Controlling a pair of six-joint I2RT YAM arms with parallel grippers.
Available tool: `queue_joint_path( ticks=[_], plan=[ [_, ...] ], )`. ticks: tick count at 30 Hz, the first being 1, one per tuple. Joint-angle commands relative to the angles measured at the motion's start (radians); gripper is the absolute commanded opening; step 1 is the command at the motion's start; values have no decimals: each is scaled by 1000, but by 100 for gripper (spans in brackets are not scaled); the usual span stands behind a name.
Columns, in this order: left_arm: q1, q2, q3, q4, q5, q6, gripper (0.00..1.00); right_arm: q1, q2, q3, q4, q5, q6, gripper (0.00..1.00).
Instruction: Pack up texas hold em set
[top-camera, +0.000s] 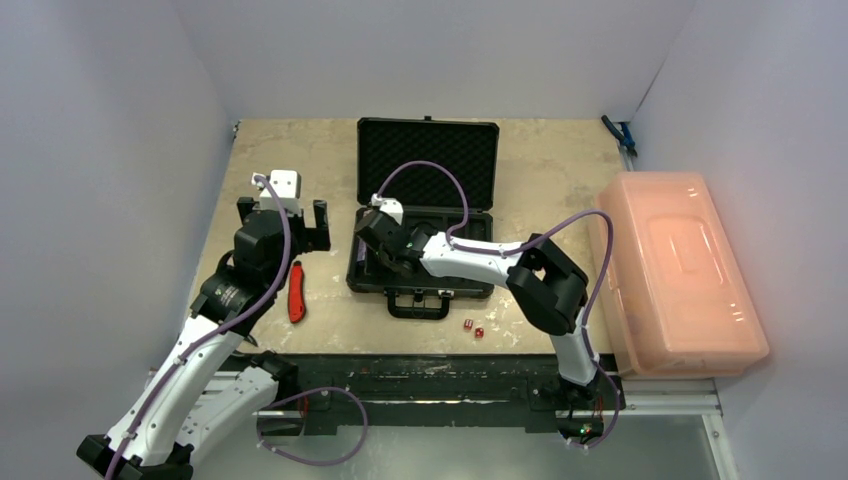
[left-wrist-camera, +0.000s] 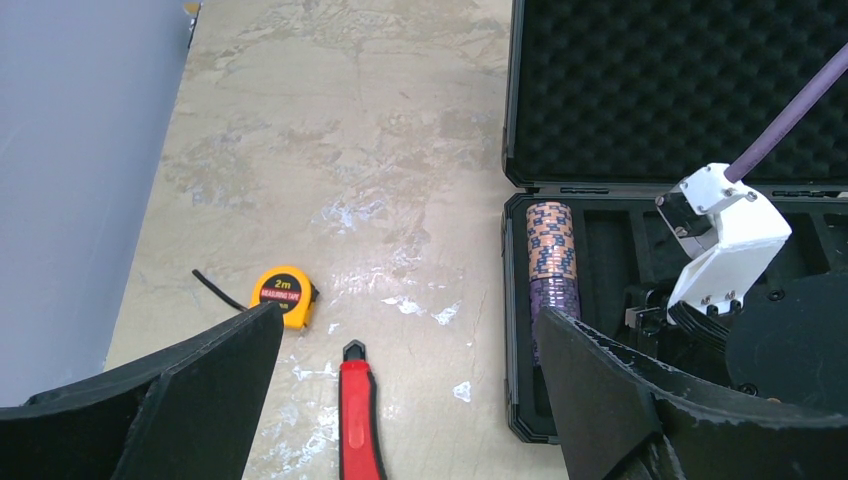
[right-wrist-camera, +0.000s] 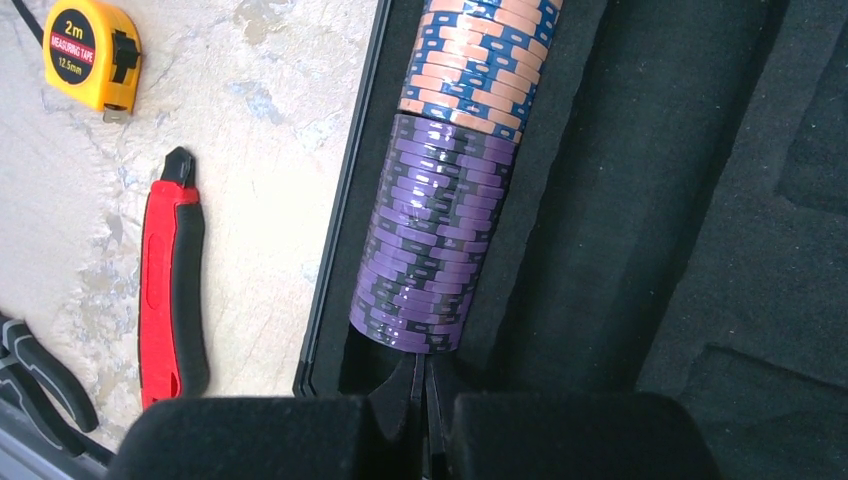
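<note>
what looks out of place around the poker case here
Two red dice lie loose on the table in front of the open case, not in it. A red knife and a yellow tape measure sit to its left, unrelated to the set.

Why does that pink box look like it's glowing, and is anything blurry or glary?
Top external view: the pink bin seems to catch strong light and looks washed out. Left wrist view: white glare patches on the table. Right wrist view: the purple chips show glossy highlights, the black tray loses detail, and the right gripper, close to the lens, looks soft.
</note>
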Motion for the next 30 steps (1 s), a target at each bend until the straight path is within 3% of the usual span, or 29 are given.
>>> queue_joint_path(
  ticks=[1, 9, 23, 30],
  plan=[
    [4, -7, 24, 20, 0, 17, 98, -28, -52, 4, 70, 64, -43, 0],
    [4, 1, 23, 27, 8, 24, 98, -24, -128, -47, 106, 25, -97, 0],
    [4, -6, -1, 73, 94, 60, 100, -20, -396, -189, 37, 108, -213, 0],
    [4, 19, 7, 65, 231, 64, 100, -21, -544, -294, -30, 189, -207, 23]
  ],
)
